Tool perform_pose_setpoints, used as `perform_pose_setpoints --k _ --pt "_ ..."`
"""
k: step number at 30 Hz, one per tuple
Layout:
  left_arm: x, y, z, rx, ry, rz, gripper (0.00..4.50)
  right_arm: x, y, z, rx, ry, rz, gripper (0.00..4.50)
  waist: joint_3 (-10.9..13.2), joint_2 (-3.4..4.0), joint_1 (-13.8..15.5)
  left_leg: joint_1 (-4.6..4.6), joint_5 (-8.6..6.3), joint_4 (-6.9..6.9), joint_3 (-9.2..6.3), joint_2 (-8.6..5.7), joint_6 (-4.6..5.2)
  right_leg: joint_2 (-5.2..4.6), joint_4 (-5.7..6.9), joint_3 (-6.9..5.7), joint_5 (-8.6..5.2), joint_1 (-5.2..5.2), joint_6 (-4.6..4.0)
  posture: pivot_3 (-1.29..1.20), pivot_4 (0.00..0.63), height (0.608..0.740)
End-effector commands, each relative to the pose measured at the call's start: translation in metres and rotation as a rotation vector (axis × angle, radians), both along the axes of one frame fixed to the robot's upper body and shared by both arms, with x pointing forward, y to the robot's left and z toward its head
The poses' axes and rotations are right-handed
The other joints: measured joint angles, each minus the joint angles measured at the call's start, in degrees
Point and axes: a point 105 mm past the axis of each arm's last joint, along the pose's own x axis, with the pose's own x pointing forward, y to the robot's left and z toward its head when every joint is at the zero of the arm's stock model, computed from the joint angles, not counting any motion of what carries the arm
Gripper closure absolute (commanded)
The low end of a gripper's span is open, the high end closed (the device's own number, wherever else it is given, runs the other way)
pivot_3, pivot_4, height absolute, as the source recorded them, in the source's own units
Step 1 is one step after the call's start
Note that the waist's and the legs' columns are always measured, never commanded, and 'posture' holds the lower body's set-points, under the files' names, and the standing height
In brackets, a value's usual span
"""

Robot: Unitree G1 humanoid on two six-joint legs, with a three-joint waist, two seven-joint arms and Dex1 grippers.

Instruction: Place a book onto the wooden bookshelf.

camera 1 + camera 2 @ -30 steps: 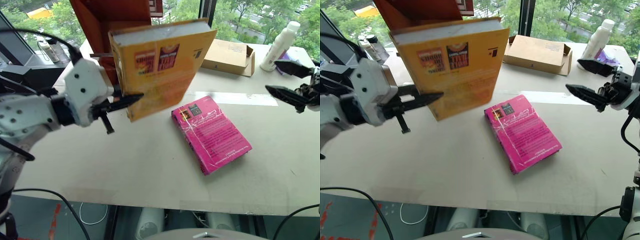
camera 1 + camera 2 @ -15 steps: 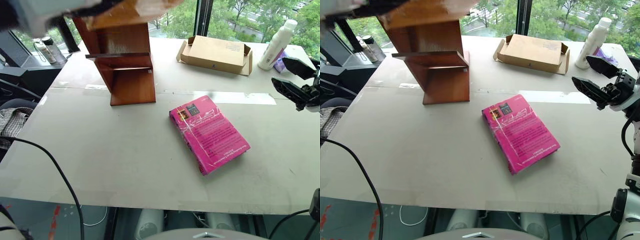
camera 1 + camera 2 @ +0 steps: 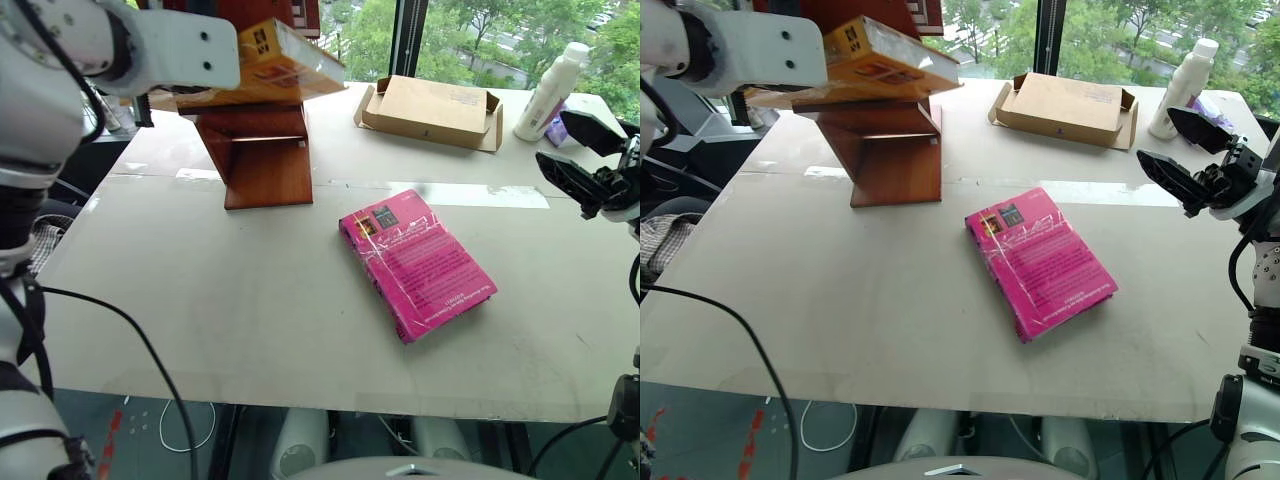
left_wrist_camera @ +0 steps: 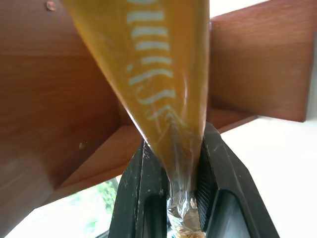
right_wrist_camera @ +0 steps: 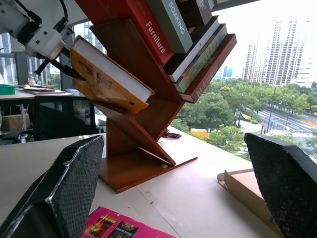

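Observation:
The yellow book (image 3: 275, 62) is tilted nearly flat, just above the lower board of the reddish-brown wooden bookshelf (image 3: 265, 165) at the table's back left. My left gripper (image 4: 181, 198) is shut on the book's near edge, and its black fingers (image 5: 64, 69) reach in from the side away from the shelf. The book's far end (image 5: 141, 96) is close to the slanted panel. Whether it rests on the board I cannot tell. At the table's right edge my right gripper (image 3: 1155, 135) is open with nothing in it, pointing towards the shelf.
A pink wrapped book (image 3: 418, 265) lies flat at mid-table. A tan cardboard box (image 3: 430, 105) sits at the back, with a white bottle (image 3: 550, 90) to its right. Several books (image 5: 168, 22) lean on the shelf's upper boards.
My left arm has swung the yellow book up and away from me, from over the table to the shelf, turning it from upright to nearly flat. The right gripper has stayed put.

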Motion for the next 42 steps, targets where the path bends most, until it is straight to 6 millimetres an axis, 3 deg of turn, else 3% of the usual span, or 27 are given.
perform_pose_setpoints --k 1,10,12,15,18,19,22,27,34,37,39,42 --pt "0.023 0.018 -0.002 0.076 0.029 0.127 4.33 -0.007 0.000 0.013 0.004 -0.074 -0.012 0.00 -0.01 0.02 -0.09 0.15 0.00 0.01 0.02 0.01 0.00 0.00 0.02 0.03 -0.08 0.12 -0.15 0.00 0.150 0.733" --pt "0.057 0.021 -0.025 0.165 0.119 0.146 4.33 -0.017 -0.002 0.010 -0.012 -0.062 -0.013 0.00 -0.18 0.33 -1.19 0.54 -0.01 -0.15 0.01 0.11 0.00 0.13 0.15 0.50 -0.02 0.15 -0.06 0.00 0.150 0.733" --pt "0.059 0.018 -0.026 0.148 0.120 0.129 3.26 -0.020 -0.002 0.010 -0.026 -0.055 -0.007 0.00 -0.23 0.41 -1.29 0.55 -0.01 -0.15 0.02 0.13 0.01 0.13 0.18 0.52 -0.03 0.15 -0.08 0.00 0.150 0.733" --pt "0.061 0.009 -0.011 0.085 0.040 0.076 1.87 -0.026 -0.003 0.013 -0.037 -0.058 0.002 0.00 -0.16 0.33 -1.61 0.44 -0.01 -0.15 0.07 0.21 0.01 0.11 0.19 0.59 -0.04 0.01 -0.10 0.00 0.150 0.733" --pt "0.038 0.001 0.008 -0.028 0.027 0.009 0.37 -0.033 -0.001 0.017 -0.051 -0.061 0.014 0.00 -0.06 0.16 -1.58 0.26 -0.02 -0.19 0.08 0.25 0.01 0.07 0.16 0.59 0.08 -0.12 -0.12 0.00 0.150 0.733" --pt "0.029 -0.005 0.011 -0.082 0.043 -0.027 0.05 -0.034 0.000 0.018 -0.052 -0.062 0.016 0.00 -0.06 0.16 -1.60 0.10 -0.02 -0.18 0.06 0.26 0.00 0.07 0.15 0.57 0.15 -0.24 -0.22 0.00 0.150 0.733" --pt "0.004 -0.020 0.012 -0.255 0.113 -0.102 0.05 -0.036 -0.001 0.019 -0.052 -0.062 0.016 0.00 -0.05 0.13 -1.48 -0.64 0.06 -0.06 0.07 0.25 -0.10 0.07 0.06 0.56 0.19 -0.84 -0.21 0.00 0.150 0.733" --pt "-0.024 -0.017 0.007 -0.409 0.133 -0.131 0.05 -0.037 -0.001 0.021 -0.051 -0.065 0.016 0.00 -0.04 0.12 -1.51 -0.72 0.09 -0.02 0.08 0.14 -0.19 -0.03 -0.06 0.55 0.09 -0.83 -0.05 0.00 0.150 0.733" --pt "-0.070 -0.043 -0.002 -0.730 0.189 -0.287 0.05 -0.035 -0.002 0.026 -0.062 -0.069 0.019 0.00 0.00 0.05 -1.43 -0.62 -0.02 0.09 -0.03 0.13 0.01 -0.02 0.00 0.50 0.10 -0.68 0.01 0.00 0.150 0.733" --pt "-0.088 -0.062 -0.013 -0.891 0.253 -0.350 0.05 -0.034 -0.005 0.024 -0.077 -0.049 0.005 0.00 0.00 0.05 -1.41 -0.45 -0.04 0.22 -0.14 0.12 0.04 -0.02 0.03 0.46 0.02 -0.43 0.20 0.00 0.150 0.733" --pt "-0.097 -0.084 -0.016 -1.026 0.240 -0.480 0.05 -0.030 -0.011 0.020 -0.089 -0.020 -0.025 0.00 -0.01 0.06 -1.27 -0.41 -0.04 0.31 -0.28 0.10 0.04 -0.01 0.02 0.38 0.02 -0.28 0.21 0.00 0.150 0.733" --pt "-0.101 -0.108 -0.042 -1.188 0.296 -0.516 0.05 -0.024 -0.024 0.006 -0.131 0.048 -0.106 0.00 -0.02 0.00 -1.08 -0.34 -0.04 0.49 -0.55 0.05 0.05 0.09 -0.02 0.33 0.06 0.01 0.15 0.00 0.150 0.733"
